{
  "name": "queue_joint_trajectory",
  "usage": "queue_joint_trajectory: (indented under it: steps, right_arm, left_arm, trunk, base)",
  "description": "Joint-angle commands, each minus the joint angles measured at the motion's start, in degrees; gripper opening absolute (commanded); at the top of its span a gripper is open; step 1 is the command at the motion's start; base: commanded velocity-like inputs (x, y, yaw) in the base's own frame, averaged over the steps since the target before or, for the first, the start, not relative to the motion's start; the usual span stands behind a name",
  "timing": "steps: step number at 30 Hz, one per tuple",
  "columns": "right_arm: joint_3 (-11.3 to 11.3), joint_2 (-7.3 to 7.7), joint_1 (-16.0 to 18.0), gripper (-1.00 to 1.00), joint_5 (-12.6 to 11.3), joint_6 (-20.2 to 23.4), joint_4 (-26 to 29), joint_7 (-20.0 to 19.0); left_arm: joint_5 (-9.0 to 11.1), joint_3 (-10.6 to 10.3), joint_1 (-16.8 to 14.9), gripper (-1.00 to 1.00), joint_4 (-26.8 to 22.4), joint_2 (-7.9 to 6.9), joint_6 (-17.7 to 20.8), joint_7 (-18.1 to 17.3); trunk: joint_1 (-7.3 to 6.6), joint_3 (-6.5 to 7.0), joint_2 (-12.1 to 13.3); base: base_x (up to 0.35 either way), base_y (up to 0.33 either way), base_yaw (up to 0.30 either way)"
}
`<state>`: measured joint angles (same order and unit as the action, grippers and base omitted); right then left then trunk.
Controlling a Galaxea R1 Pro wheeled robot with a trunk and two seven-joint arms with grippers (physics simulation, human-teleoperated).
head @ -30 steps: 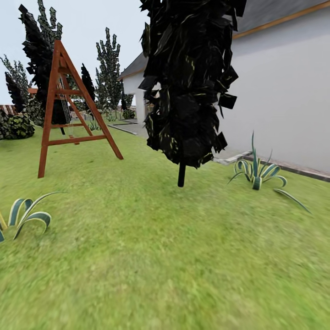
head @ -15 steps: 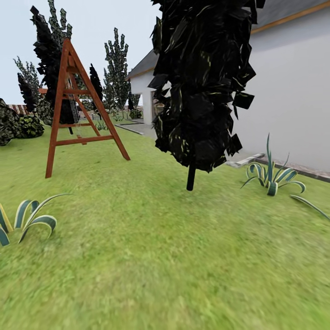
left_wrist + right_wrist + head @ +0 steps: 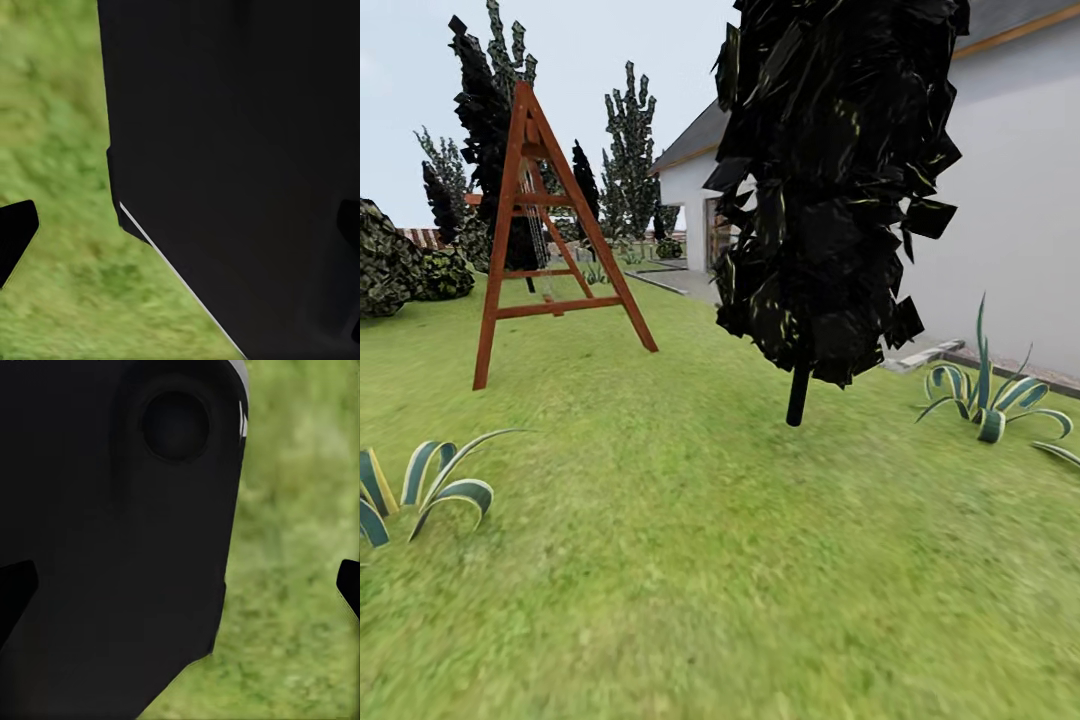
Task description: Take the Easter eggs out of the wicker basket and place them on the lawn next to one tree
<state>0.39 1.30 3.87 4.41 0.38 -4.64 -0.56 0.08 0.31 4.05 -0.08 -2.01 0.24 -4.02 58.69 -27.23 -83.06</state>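
Note:
The lawn [image 3: 690, 560] spreads green and mottled across the head view. A tree [image 3: 797, 395] with a thin dark trunk and a dense near-black crown stands on it ahead, right of centre. The Easter eggs and the wicker basket are out of view. In the left wrist view my left gripper [image 3: 180, 229] is open, its dark fingertips [image 3: 15, 232] at the picture's edges, with the robot's black body and grass behind. In the right wrist view my right gripper [image 3: 180, 589] is open too, its fingertips [image 3: 15, 589] wide apart over black body and grass.
A red-brown wooden swing frame [image 3: 550, 250] stands on the grass at the left. Striped agave plants grow at the near left [image 3: 425, 485] and at the right [image 3: 990, 395]. A white house wall [image 3: 1010, 220] runs behind the tree. Dark bushes [image 3: 390, 265] sit far left.
The whole head view has shifted, so the camera has moved. The tree, the swing frame and the agaves now sit further right and a little lower in the picture.

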Motion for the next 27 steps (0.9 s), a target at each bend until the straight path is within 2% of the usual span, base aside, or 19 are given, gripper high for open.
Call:
queue_joint_trajectory:
  steps: [1,27]
  right_arm:
    - [0.0,0.03,0.1,1.0,0.4,0.0,-0.1,-0.1]
    - [0.1,0.02,0.1,1.0,0.5,0.1,-0.2,-0.5]
  left_arm:
    - [0.0,0.0,0.0,1.0,0.0,-0.01,0.0,-0.2]
    - [0.0,0.0,0.0,1.0,0.0,-0.01,0.0,-0.2]
  trunk:
    - [0.03,-0.04,0.0]
    - [0.03,-0.04,0.0]
  base:
    - [0.317,0.118,0.011]
    - [0.317,0.115,0.001]
